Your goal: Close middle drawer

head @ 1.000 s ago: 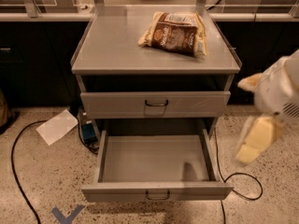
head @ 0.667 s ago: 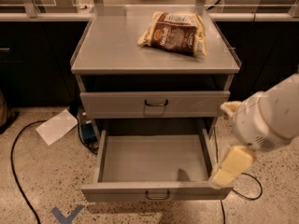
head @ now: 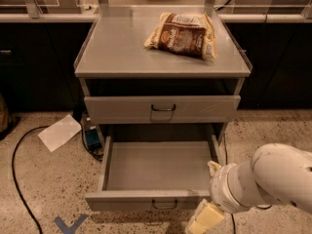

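White casing covers the arm (head: 273,177) that fills the lower right corner, nearest the camera, and it ends in the gripper (head: 208,195) at the front right corner of the middle drawer (head: 126,200). Its yellowish fingers (head: 204,219) stand well apart. One pokes up just beside the drawer's right wall. The other hangs lower, in front of and below the drawer's front panel. Whether either touches the metal cannot be told. A blue tape mark (head: 70,224) lies on the speckled floor (head: 44,189) at lower left. The middle drawer is pulled far out of the grey cabinet, its shallow tray showing a plain grey bottom and its small dark wire handle (head: 164,204) centred on the front. A black cable (head: 19,179) curves over the floor to the left. Farther back, a white sheet of paper (head: 59,132) lies near a small blue object (head: 91,138) at the cabinet's foot. Above the open drawer, the upper drawer (head: 117,109) sits shut, with its own handle at centre. On the cabinet top (head: 122,48) a brown and cream snack bag (head: 181,34) lies flat toward the right rear. Behind the cabinet, dark counter fronts (head: 34,72) run across the view on both sides.
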Available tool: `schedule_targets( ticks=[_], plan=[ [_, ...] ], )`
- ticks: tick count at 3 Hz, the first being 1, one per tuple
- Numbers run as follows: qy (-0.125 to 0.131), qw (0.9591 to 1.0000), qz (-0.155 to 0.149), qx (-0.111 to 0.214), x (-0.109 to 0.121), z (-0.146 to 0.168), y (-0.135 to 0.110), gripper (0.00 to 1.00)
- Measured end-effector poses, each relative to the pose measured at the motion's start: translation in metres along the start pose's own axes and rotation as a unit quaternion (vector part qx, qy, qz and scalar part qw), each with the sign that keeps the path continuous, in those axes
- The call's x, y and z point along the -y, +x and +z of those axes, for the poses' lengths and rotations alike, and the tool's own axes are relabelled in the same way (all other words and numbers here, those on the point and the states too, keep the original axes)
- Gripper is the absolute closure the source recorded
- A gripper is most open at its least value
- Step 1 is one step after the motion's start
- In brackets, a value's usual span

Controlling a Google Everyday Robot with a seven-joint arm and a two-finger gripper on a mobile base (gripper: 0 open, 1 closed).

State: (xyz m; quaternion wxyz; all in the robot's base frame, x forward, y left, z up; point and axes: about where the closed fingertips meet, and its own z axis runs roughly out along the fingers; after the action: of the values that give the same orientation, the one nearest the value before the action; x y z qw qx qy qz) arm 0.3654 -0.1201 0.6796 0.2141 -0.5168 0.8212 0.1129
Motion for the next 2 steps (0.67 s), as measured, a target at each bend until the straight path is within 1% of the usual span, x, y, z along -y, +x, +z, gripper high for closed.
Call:
schedule_targets(
  ticks=[1, 2],
  plan=[
    [0.000, 1.0000, 0.000, 0.000, 0.0000, 0.0001, 0.0000, 0.00],
    [-0.005, 1.0000, 0.003, 0.006, 0.0033, 0.0096, 0.0050, 0.00]
  ],
)
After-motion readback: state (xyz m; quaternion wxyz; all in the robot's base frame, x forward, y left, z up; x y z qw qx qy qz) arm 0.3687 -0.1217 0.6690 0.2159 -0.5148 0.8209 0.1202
